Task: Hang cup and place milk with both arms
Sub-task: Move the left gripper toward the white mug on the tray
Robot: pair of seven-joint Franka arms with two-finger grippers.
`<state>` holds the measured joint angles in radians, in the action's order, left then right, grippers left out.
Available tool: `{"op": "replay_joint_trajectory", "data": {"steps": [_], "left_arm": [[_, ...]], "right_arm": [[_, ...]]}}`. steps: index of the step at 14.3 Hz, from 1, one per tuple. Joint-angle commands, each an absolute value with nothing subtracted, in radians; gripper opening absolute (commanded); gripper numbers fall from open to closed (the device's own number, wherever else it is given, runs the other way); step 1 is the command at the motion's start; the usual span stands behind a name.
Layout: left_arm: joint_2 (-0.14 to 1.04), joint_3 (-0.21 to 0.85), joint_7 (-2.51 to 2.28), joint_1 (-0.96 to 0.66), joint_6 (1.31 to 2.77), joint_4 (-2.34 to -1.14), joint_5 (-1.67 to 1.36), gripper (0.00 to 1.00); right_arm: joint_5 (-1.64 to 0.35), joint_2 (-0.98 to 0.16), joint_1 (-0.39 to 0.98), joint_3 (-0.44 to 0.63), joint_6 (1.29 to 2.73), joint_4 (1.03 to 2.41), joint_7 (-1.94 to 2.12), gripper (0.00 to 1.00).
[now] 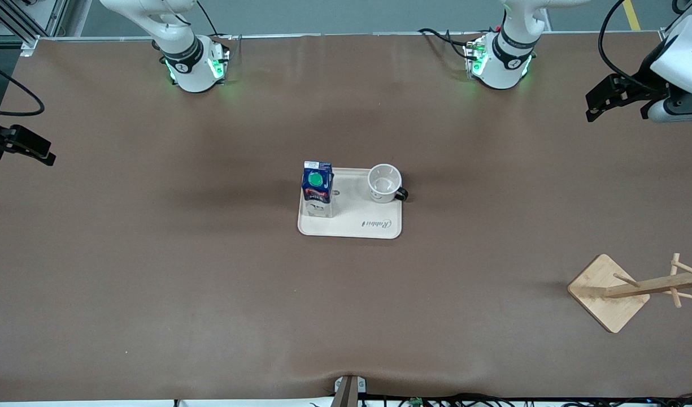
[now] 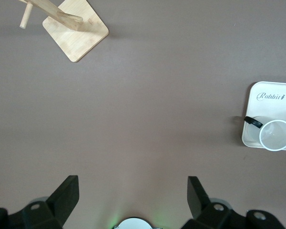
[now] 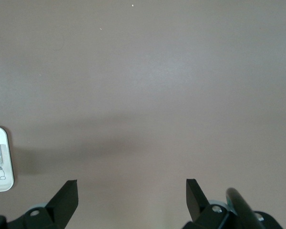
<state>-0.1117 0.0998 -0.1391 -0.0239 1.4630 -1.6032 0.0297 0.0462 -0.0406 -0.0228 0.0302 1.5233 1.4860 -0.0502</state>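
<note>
On the cream rectangular plastic tray (image 1: 374, 226) at the middle of the brown table stand both task things: the small dark-blue milk carton (image 1: 317, 195) with its round green cap, toward the right arm's end of the tray, and the small white mug (image 1: 384, 183) with a thin black loop handle, toward the left arm's end, its handle pointing that way too. The carton looks light but squashable, so a squeeze across its flat sides, below the cap, seems safest. The mug is likely rigid, smooth and chippable; pinching its rim wall would leave the handle free for a peg of the pale wooden cup rack (image 1: 608, 291), which stands nearer the front camera at the left arm's end. Both arms wait, raised at the table's ends. The left gripper (image 2: 132, 191) and the right gripper (image 3: 131, 193) hang over bare table, fingers spread wide, holding nothing.
</note>
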Motion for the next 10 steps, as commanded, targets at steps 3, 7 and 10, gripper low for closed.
{"op": "replay_joint_trajectory", "data": {"steps": [3,7,10], "left_arm": [[-0.107,0.103,-0.127,-0.021,1.442,-1.583,0.051,1.0],[-0.081,0.104,-0.133,-0.025,1.442,-1.557,0.066,1.0],[-0.074,0.109,-0.152,-0.032,1.443,-1.595,0.049,1.0]], "right_arm": [[0.029,-0.044,-0.035,0.025,1.506,1.459,-0.051,1.0],[0.029,-0.048,-0.04,0.025,1.508,1.459,-0.052,1.0],[0.028,-0.049,-0.04,0.025,1.514,1.459,-0.054,1.0]]}}
